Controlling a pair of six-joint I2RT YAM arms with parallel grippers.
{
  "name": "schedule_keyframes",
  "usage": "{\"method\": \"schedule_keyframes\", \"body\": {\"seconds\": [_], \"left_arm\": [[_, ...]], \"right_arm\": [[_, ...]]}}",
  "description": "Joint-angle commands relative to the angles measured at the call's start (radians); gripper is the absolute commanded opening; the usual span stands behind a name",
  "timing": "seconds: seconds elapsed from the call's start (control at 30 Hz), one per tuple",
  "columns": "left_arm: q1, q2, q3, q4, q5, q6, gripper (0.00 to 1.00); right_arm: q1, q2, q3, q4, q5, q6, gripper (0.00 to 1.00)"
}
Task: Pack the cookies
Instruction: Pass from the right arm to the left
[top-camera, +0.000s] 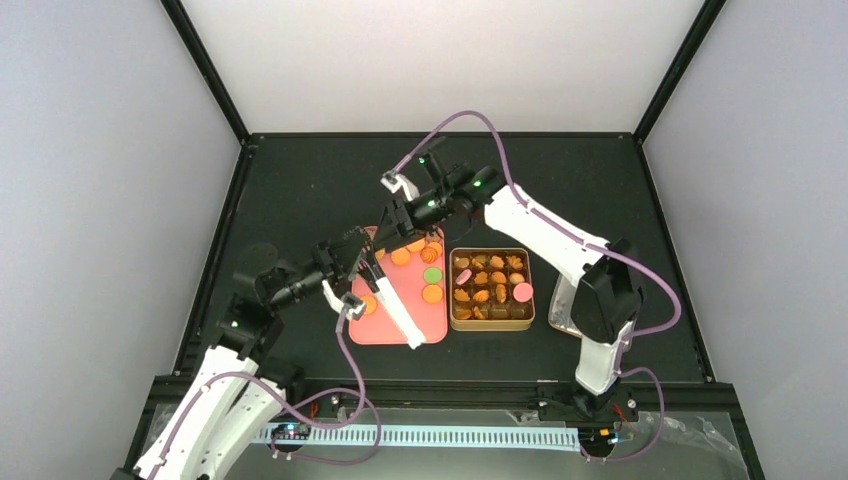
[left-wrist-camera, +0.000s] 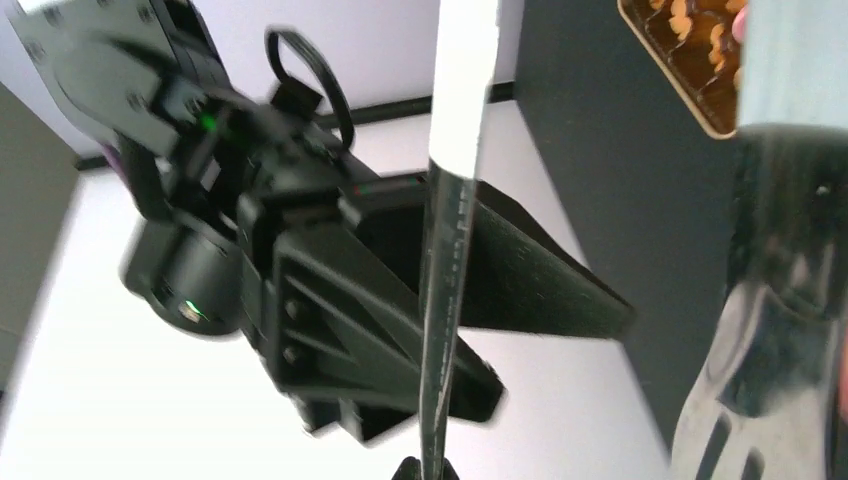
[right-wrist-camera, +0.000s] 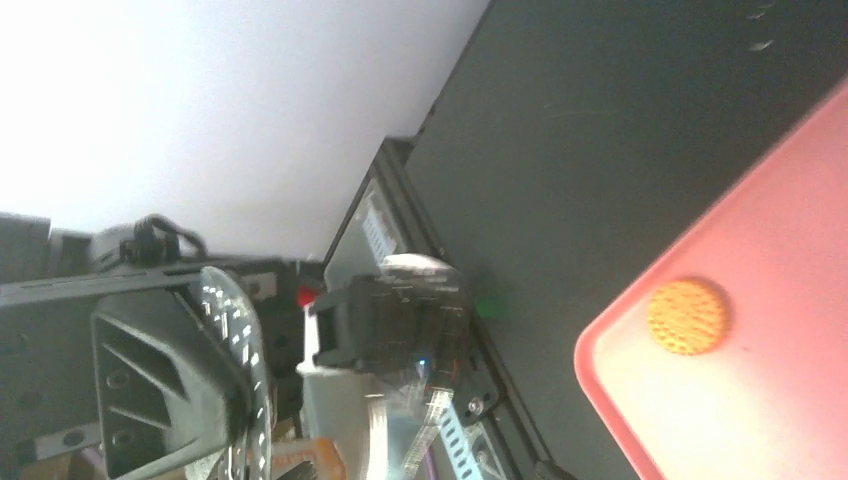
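Top external view: left pincer (top-camera: 357, 268) is clamped on the tongs (top-camera: 398, 305) above the pink tray (top-camera: 445, 332). Right pincer (top-camera: 392, 238) hovers at the tray's 12 o'clock end; its opening cannot be told. Loose cookies (top-camera: 432, 293) lie on the tray, and more fill the tin (top-camera: 528, 320) at 3 o'clock. Judged step: picking up. Next move: nip one cookie with the tongs. The right arm crowds them.

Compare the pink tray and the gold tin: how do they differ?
The tray is pink, flat and undivided; the tin is gold, with compartments. The tray's cookies lie loose with bare space between; the tin's sit packed in most compartments. The tray is oblong; the tin nearly square. Both sit side by side on the table, holding mostly orange cookies.
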Motion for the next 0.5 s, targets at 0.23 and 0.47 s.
{"method": "schedule_keyframes", "body": {"seconds": [0.23, 0.47], "left_arm": [[0.000, 0.301, 0.396, -0.489, -0.103, -0.805, 0.01], [0.013, 0.452, 0.540, -0.696, 0.120, -1.062, 0.01]], "right_arm": [[-0.126, -0.623, -0.561, 0.488, 0.502, -0.449, 1.00], [-0.129, -0.822, -0.784, 0.600, 0.253, -0.699, 1.00]]}}
